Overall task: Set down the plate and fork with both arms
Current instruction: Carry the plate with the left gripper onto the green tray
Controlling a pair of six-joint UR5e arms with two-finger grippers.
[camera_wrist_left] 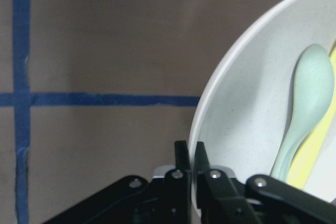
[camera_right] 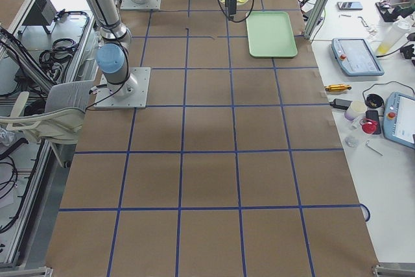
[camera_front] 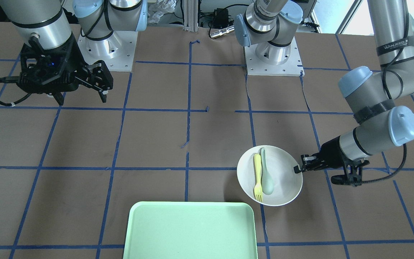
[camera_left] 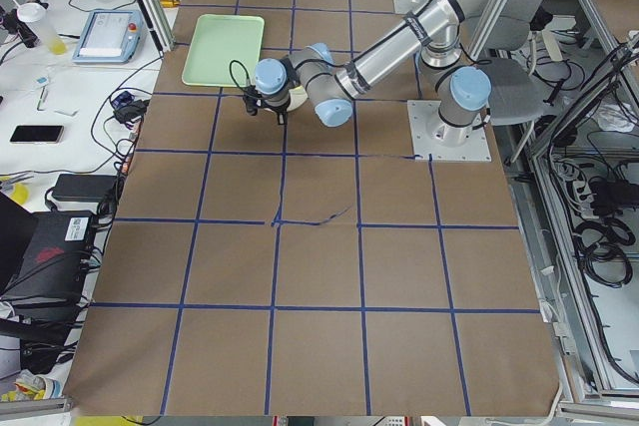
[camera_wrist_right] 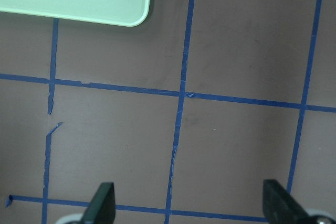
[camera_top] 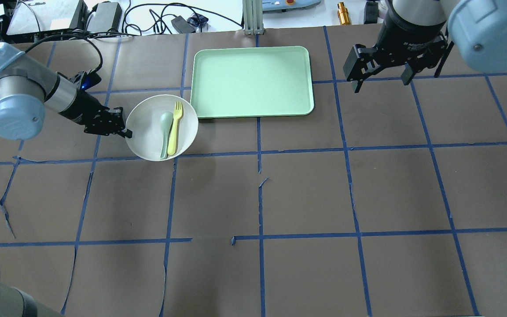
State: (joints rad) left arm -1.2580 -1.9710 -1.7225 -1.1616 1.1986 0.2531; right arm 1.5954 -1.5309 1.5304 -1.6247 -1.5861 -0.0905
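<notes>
The off-white plate (camera_top: 148, 132) lies left of the tray, also seen in the front view (camera_front: 282, 180) and the left wrist view (camera_wrist_left: 252, 103). The yellow fork (camera_top: 175, 127) lies in it beside a pale grey-green spoon (camera_top: 165, 132); both show in the front view, fork (camera_front: 257, 176) and spoon (camera_front: 266, 176). My left gripper (camera_top: 126, 130) is shut on the plate's rim, its fingers (camera_wrist_left: 182, 163) pinching the edge. My right gripper (camera_top: 381, 72) is open and empty, high above the table right of the tray; its fingertips (camera_wrist_right: 102, 203) show in the right wrist view.
The mint-green tray (camera_top: 253, 81) lies at the table's far middle, its near left corner close to the plate. It also shows in the front view (camera_front: 189, 230). Brown paper with blue tape lines covers the table. Cables and devices lie beyond the far edge.
</notes>
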